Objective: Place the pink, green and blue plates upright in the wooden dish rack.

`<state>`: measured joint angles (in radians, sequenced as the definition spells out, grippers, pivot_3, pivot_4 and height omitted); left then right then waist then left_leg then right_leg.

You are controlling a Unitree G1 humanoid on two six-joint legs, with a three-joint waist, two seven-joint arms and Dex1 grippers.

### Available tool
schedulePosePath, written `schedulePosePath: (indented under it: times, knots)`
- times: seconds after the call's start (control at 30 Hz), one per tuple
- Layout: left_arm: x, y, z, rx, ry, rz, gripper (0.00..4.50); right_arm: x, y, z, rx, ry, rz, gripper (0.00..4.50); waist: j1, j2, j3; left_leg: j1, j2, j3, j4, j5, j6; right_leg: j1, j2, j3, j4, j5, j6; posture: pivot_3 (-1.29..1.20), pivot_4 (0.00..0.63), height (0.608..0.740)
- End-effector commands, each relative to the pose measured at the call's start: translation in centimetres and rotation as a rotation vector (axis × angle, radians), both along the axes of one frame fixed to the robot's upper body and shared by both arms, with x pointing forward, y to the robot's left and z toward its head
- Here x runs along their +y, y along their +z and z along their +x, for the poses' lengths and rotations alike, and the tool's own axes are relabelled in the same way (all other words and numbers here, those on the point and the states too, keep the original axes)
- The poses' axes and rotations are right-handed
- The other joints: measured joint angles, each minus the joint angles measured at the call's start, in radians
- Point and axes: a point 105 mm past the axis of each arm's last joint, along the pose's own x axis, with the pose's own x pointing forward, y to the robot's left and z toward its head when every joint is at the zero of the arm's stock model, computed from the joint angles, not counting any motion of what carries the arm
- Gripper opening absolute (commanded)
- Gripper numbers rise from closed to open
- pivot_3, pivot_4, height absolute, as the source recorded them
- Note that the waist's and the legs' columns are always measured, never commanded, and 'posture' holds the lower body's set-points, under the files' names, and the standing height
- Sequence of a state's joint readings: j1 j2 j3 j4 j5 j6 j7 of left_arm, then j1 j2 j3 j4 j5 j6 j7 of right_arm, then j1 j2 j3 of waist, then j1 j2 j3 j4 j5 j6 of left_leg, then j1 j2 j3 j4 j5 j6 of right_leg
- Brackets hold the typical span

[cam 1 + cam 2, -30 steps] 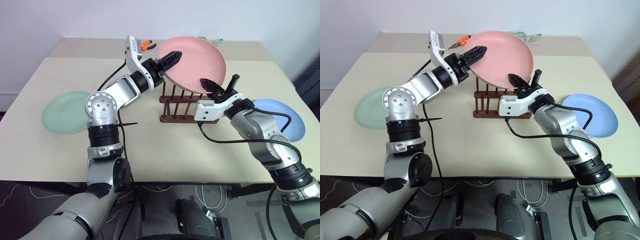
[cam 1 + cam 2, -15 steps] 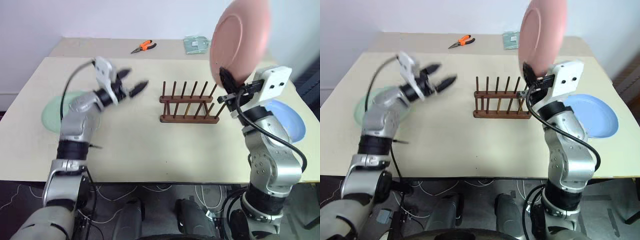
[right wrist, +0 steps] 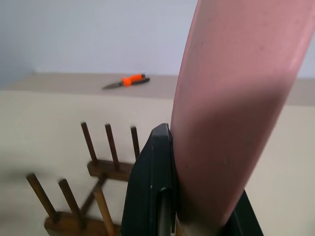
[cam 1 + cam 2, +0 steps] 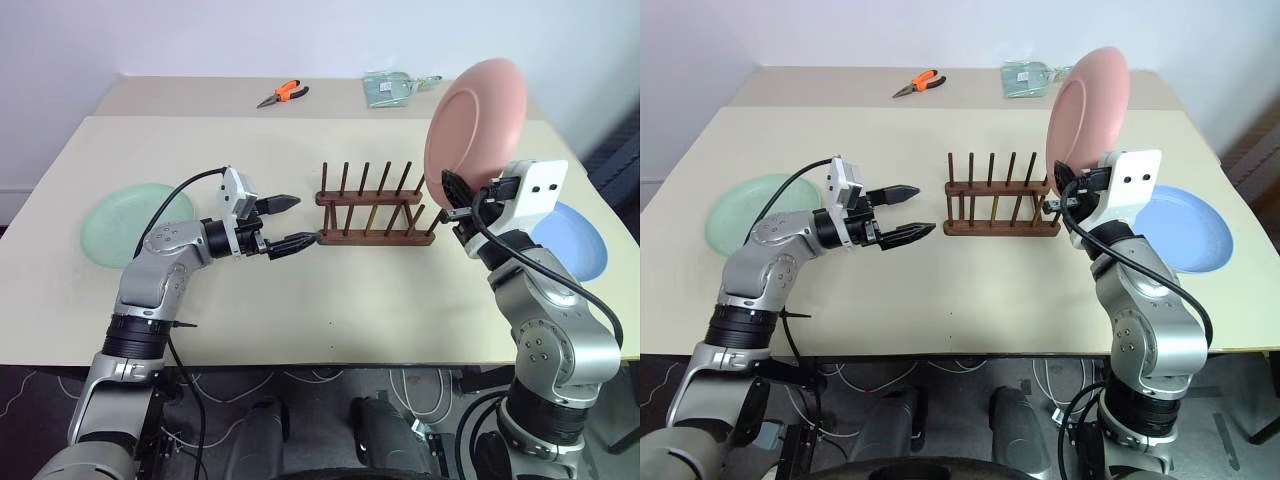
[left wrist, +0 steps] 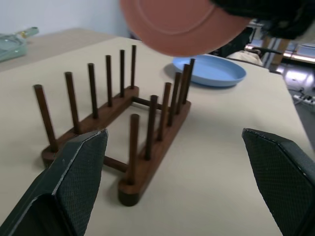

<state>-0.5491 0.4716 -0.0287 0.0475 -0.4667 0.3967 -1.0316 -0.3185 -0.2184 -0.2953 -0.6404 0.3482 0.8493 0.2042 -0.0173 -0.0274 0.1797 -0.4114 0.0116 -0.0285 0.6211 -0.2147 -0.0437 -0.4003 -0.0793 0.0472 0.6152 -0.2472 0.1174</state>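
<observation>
right hand: clamped on the lower rim of the pink plate, which it holds on edge at the upper right of the frame, just past the right end of the rack
left hand: fingers spread wide, nothing in it, pointing level at the rack's left end from the middle left of the frame
wooden dish rack: middle of the frame on the counter, every slot bare (so nothing counts as placed yet)
progress: I'd say plate one is lifted and turned upright but not yet slotted; all three are left to do
green plate: flat on the counter at the far left, behind the left arm
blue plate: flat at the far right, partly behind the right arm
other stuff: orange-handled pliers and a clear packet along the top of the frame, well apart from the rack
in the way: the pegs themselves, probably; the plate's rim has to drop between two of them
</observation>
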Motion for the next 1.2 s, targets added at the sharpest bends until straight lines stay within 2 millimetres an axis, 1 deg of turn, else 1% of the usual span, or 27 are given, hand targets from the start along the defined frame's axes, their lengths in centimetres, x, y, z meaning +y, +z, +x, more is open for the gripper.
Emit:
schedulePosePath:
  times: [0.03,0.27,0.37,0.4,0.43,0.47,0.53,0.6,0.63,0.67,0.73,0.77,0.83,0.87,0.9,0.93,1.0,1.03,1.1,1.13,1.17,1.2]
  knots:
    - [-0.7,0.9,-0.8,-0.03,-0.034,-0.003,4.48,-0.2,0.0,0.0,0.005,0.015,-0.002,0.0,0.001,0.0,0.0,0.0,0.0,0.0,0.0,0.0,0.0,0.0,0.0,0.0,0.0,0.0,0.0,0.0,0.15,0.732]
    - [-0.6,0.4,-0.9,-0.025,-0.013,0.014,4.48,-0.9,-0.9,1.0,0.066,-0.002,0.02,0.0,0.0,0.0,0.0,0.0,0.0,0.0,0.0,0.0,0.0,0.0,0.0,0.0,0.0,0.0,0.0,0.0,0.15,0.732]
    - [-0.5,0.2,-1.0,-0.023,-0.008,0.02,4.5,-1.0,-0.8,1.3,0.069,0.0,0.021,1.17,0.001,0.0,0.0,0.0,0.0,0.0,0.0,0.0,0.0,0.0,0.0,0.0,0.0,0.0,0.0,0.0,0.15,0.732]
    - [-0.5,0.2,-0.9,-0.024,-0.007,0.022,4.5,-1.1,-0.6,1.3,0.062,0.0,0.014,1.68,0.002,0.0,0.0,0.0,0.0,0.0,0.0,0.0,0.0,0.0,0.0,0.0,0.0,0.0,0.0,0.0,0.15,0.732]
    - [-0.4,0.1,-0.9,-0.027,0.0,0.026,4.5,-1.1,-0.2,1.4,0.043,-0.006,-0.009,2.2,0.001,0.0,0.0,0.0,0.0,0.0,0.0,0.0,0.0,0.0,0.0,0.0,0.0,0.0,0.0,0.0,0.15,0.732]
    - [-0.3,0.1,-0.8,-0.03,0.007,0.03,4.5,-1.2,0.3,1.4,0.016,-0.014,-0.041,2.62,0.001,0.0,0.0,0.0,0.0,0.0,0.0,0.0,0.0,0.0,0.0,0.0,0.0,0.0,0.0,0.0,0.15,0.732]
    - [0.0,-0.1,-0.6,-0.002,0.022,0.03,4.5,-1.5,1.4,1.3,-0.049,-0.034,-0.142,3.57,0.001,0.0,0.0,0.0,0.0,0.0,0.0,0.0,0.0,0.0,0.0,0.0,0.0,0.0,0.0,0.0,0.15,0.732]
    - [0.8,-0.2,0.2,0.013,0.076,0.027,4.5,-2.2,2.8,1.0,-0.114,-0.064,-0.193,3.57,0.001,0.0,0.0,0.0,0.0,0.0,0.0,0.0,0.0,0.0,0.0,0.0,-0.001,0.0,0.0,0.0,0.15,0.732]
    - [1.5,0.0,0.7,0.006,0.115,0.023,4.5,-2.6,3.8,0.8,-0.157,-0.077,-0.214,3.57,0.001,0.0,0.0,0.0,0.0,0.0,0.0,0.0,0.0,0.0,0.0,0.0,-0.001,0.0,0.0,0.0,0.15,0.732]
    - [2.6,0.2,1.6,-0.006,0.193,0.016,4.5,-3.0,4.9,0.5,-0.202,-0.091,-0.238,3.57,0.001,0.0,0.0,0.0,0.0,0.0,0.0,0.0,0.0,0.0,0.0,0.0,-0.001,0.0,0.0,0.0,0.15,0.732]
    - [4.1,0.5,2.8,-0.015,0.296,0.001,4.5,-3.4,6.0,0.0,-0.252,-0.103,-0.271,3.57,0.0,0.0,0.0,0.0,0.0,0.0,0.0,0.0,0.0,0.0,0.0,0.0,-0.001,0.0,0.0,0.0,0.15,0.732]
    - [5.9,0.8,3.9,-0.045,0.413,0.003,4.5,-3.6,6.8,-0.3,-0.289,-0.102,-0.294,3.57,0.0,0.0,0.0,0.0,0.0,0.0,0.0,0.0,0.0,-0.001,0.001,0.0,-0.001,0.0,0.0,0.0,0.15,0.732]
    - [10.8,1.2,6.2,-0.05,0.719,-0.005,4.5,-3.2,8.7,-1.1,-0.378,-0.088,-0.385,4.14,0.001,0.0,0.001,0.0,0.001,0.0,0.0,0.0,0.0,-0.001,0.001,0.0,-0.001,0.0,0.0,0.0,0.15,0.732]
    - [12.5,1.2,6.7,-0.043,0.818,-0.012,4.5,-2.9,9.1,-1.4,-0.404,-0.079,-0.422,4.42,-0.001,0.0,0.001,0.0,0.001,0.0,0.0,0.0,0.0,-0.001,0.001,0.0,0.0,0.0,0.0,0.0,0.15,0.732]
    - [14.9,1.4,7.0,-0.045,0.939,-0.022,4.5,-1.9,9.2,-1.5,-0.424,-0.041,-0.484,4.47,-0.003,0.0,0.001,0.0,0.001,0.0,0.0,0.0,0.0,-0.001,0.001,0.0,0.0,0.0,0.001,0.0,0.15,0.732]
    - [17.0,1.6,7.1,-0.042,1.034,-0.04,4.5,-0.9,9.1,-1.6,-0.433,0.001,-0.529,4.47,-0.004,0.0,0.001,0.0,0.001,0.0,0.0,0.0,0.0,-0.001,0.001,0.0,0.0,0.0,0.001,0.0,0.15,0.732]
    - [19.9,1.9,6.9,-0.045,1.162,-0.065,4.5,0.5,8.7,-1.8,-0.441,0.063,-0.581,4.47,-0.004,-0.001,0.001,0.0,0.001,0.0,-0.001,0.0,0.001,-0.002,0.002,0.0,0.0,0.002,0.005,0.0,0.15,0.732]
    - [20.7,2.0,6.8,-0.046,1.198,-0.072,4.5,1.0,8.5,-1.8,-0.443,0.081,-0.592,4.47,-0.002,-0.001,0.001,0.0,0.001,0.0,-0.001,0.0,0.001,-0.002,0.002,0.0,0.0,0.002,0.005,0.0,0.15,0.732]
    - [25.9,1.9,5.3,-0.04,1.391,-0.032,4.5,3.7,6.5,-1.8,-0.411,0.21,-0.609,4.47,0.0,-0.001,0.001,0.0,0.001,0.0,-0.002,0.0,0.001,-0.002,0.002,0.0,0.0,0.002,0.005,0.0,0.15,0.732]
    - [27.8,1.8,4.4,-0.025,1.449,-0.037,4.5,4.7,5.4,-1.8,-0.392,0.258,-0.617,4.47,-0.002,-0.003,0.001,0.0,0.001,0.0,-0.002,0.0,0.001,-0.002,0.002,0.0,0.0,0.002,0.005,0.0,0.15,0.732]
    - [28.8,1.8,3.8,-0.014,1.482,-0.043,4.5,5.2,4.7,-1.8,-0.381,0.286,-0.623,4.47,-0.005,-0.005,0.002,0.0,0.001,0.0,-0.002,0.0,0.001,-0.002,0.002,0.0,0.0,0.002,0.005,0.0,0.15,0.732]
    - [29.2,1.8,3.7,-0.008,1.489,-0.052,4.5,5.4,4.4,-1.8,-0.377,0.294,-0.626,4.47,-0.002,-0.005,0.002,0.0,0.002,0.001,-0.003,0.0,0.001,-0.003,0.002,0.0,0.0,0.002,0.005,0.0,0.15,0.732]
